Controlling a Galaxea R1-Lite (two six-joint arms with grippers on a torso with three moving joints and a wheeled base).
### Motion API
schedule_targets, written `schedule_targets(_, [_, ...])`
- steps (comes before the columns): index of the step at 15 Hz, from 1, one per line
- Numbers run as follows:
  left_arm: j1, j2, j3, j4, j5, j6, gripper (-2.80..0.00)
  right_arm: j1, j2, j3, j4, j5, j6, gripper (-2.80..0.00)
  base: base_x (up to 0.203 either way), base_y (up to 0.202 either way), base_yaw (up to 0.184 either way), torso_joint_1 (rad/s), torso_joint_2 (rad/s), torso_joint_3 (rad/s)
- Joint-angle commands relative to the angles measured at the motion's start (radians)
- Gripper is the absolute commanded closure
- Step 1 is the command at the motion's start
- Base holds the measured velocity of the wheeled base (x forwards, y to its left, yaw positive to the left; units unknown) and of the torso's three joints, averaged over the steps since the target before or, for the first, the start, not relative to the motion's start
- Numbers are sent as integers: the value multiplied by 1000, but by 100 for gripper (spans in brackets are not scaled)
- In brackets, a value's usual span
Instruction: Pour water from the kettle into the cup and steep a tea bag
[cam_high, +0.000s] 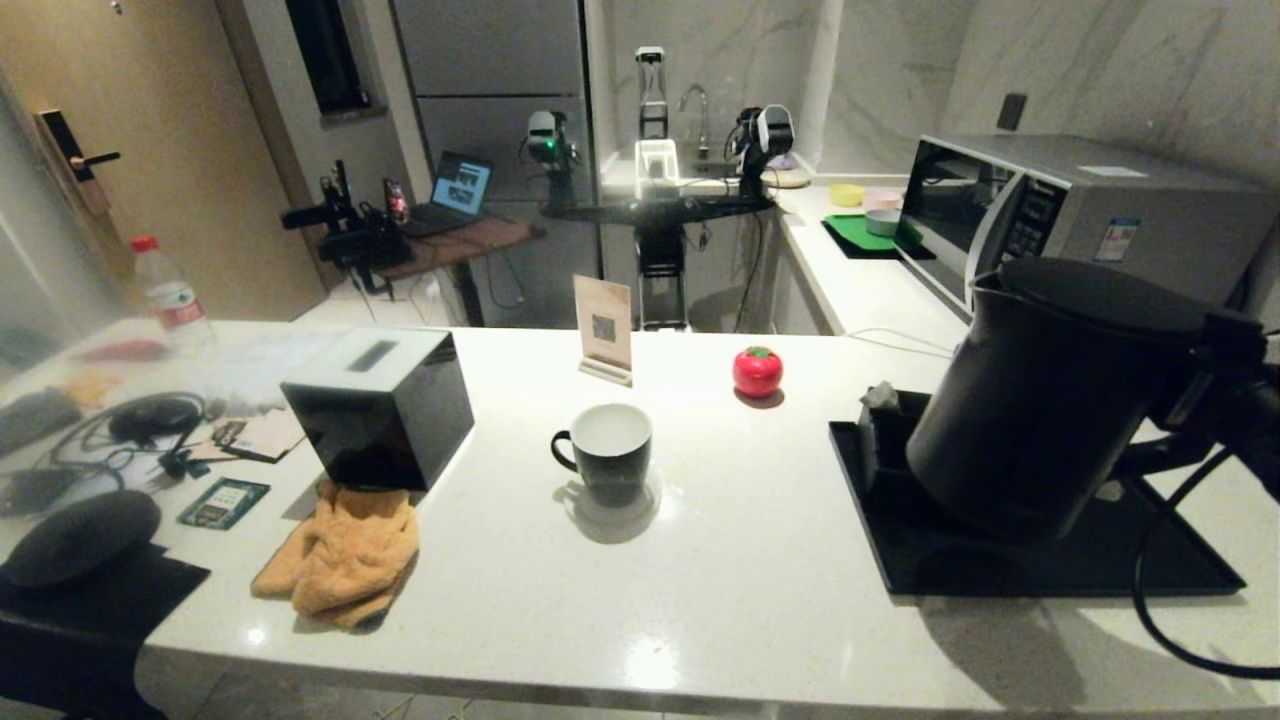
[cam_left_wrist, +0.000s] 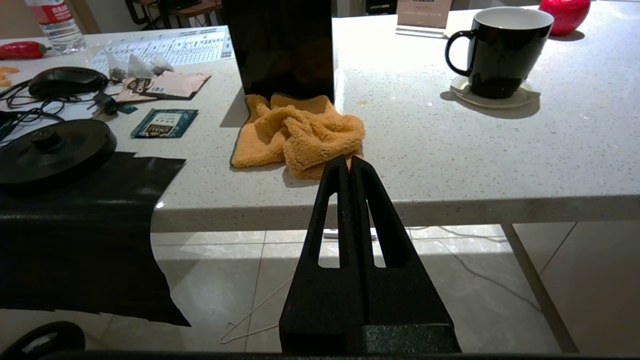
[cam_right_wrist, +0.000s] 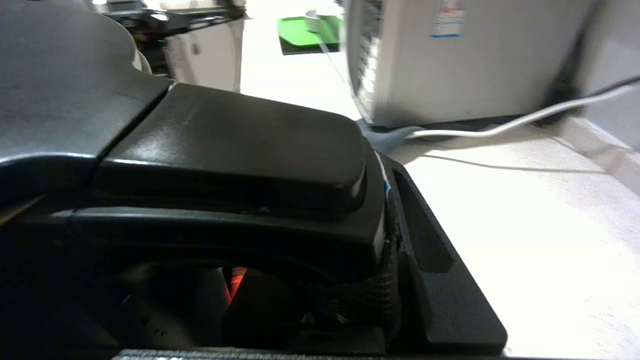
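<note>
Head view shows a white counter (cam_high: 700, 560) with the right gripper (cam_high: 1215, 365) at the far right edge, clamped on the handle of a large black kettle (cam_high: 1050, 400). The kettle is tilted, its spout toward the counter's middle, and it sits over a flat black tray (cam_high: 1000, 560). In the right wrist view one finger (cam_right_wrist: 430, 260) presses against the handle's side. A black mug (cam_high: 603, 452) with a white inside stands upright near the counter's centre, well apart from the kettle, with bare counter between them and in front of it toward the near edge. Left of the mug stand a black box (cam_high: 380, 405) and a crumpled orange cloth (cam_high: 345, 555). A red tomato-shaped object (cam_high: 757, 372) sits behind the gap. The left gripper (cam_left_wrist: 350, 162) is held above counter height, out past the near edge, fingers pressed together, empty.
</note>
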Motion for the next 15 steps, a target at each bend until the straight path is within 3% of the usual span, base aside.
schedule_targets(1, [1, 0, 0, 0, -1, 0, 0, 27, -1, 6, -6, -2, -1, 0, 0, 0, 0, 0, 0, 0])
schedule_targets(6, [1, 0, 0, 0, -1, 0, 0, 79, 11, 8, -5, -4, -2, 0, 0, 0, 0, 0, 0, 0])
schedule_targets(15, [0, 0, 0, 0, -1, 0, 0, 78, 6, 23, -20, -14, -2, 0, 0, 0, 0, 0, 0, 0])
